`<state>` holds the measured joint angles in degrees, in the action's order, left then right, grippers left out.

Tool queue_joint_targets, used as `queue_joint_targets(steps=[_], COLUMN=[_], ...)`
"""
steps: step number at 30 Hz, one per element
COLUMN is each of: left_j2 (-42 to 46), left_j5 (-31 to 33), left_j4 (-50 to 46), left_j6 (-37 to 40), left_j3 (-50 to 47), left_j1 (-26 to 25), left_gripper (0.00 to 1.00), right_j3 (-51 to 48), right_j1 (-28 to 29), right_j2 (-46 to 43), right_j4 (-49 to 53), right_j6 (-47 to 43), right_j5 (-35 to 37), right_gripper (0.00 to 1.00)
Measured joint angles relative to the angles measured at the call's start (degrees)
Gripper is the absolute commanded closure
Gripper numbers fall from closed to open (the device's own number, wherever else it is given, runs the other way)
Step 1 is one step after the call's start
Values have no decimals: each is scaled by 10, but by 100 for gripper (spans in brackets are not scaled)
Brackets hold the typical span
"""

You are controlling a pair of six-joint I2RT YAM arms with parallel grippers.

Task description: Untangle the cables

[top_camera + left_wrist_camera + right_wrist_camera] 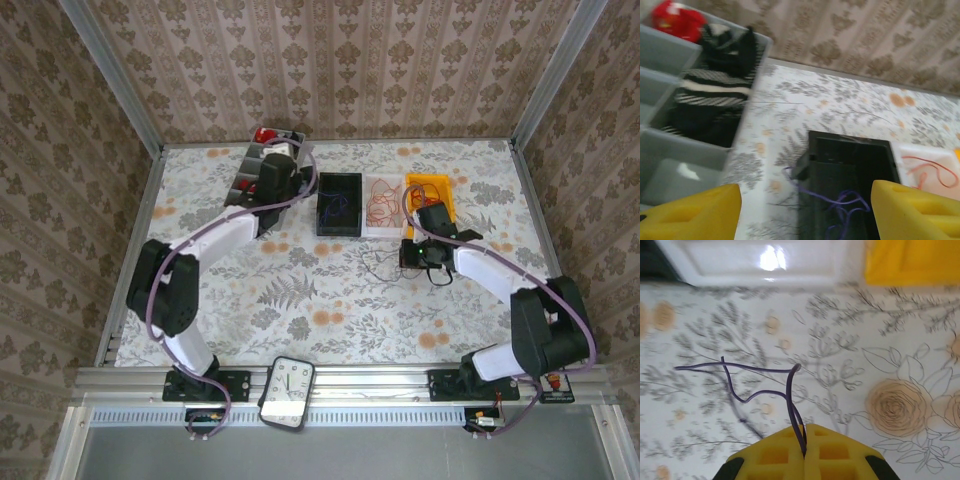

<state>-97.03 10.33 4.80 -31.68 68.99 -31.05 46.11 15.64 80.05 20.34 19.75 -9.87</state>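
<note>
My right gripper is shut on a thin dark purple cable that bends out over the floral tablecloth; from above the gripper sits right of centre with the cable trailing left. A second purple cable lies in the black tray, one strand spilling over its left rim. Orange cables rest in the white tray. My left gripper hangs open above the black tray's left edge, its yellow fingers wide apart and holding nothing.
A grey divided tray at the far left holds a red item and striped black-and-white things. A yellow bin stands beside the white tray. Patterned walls close in the table.
</note>
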Motion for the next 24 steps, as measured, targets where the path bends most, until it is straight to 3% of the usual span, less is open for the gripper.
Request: queue_joint_targets(steps=[7,14,24], left_j2=[53,72,78], left_j5=[63,92,92], left_j4=[-20,-31,-17], left_j6=[-38,-63,-78], left_j3=[-102,-135,-148], left_j1=[7,20,38], left_gripper=[31,31,31], right_j3=[48,207,482], right_j1=[17,34,87], right_j2=[-58,-1,233], right_j4=[-26,-19,103], right_j6=[30,38,9], right_j5=[-26,-10,205], right_gripper=[100,100,100])
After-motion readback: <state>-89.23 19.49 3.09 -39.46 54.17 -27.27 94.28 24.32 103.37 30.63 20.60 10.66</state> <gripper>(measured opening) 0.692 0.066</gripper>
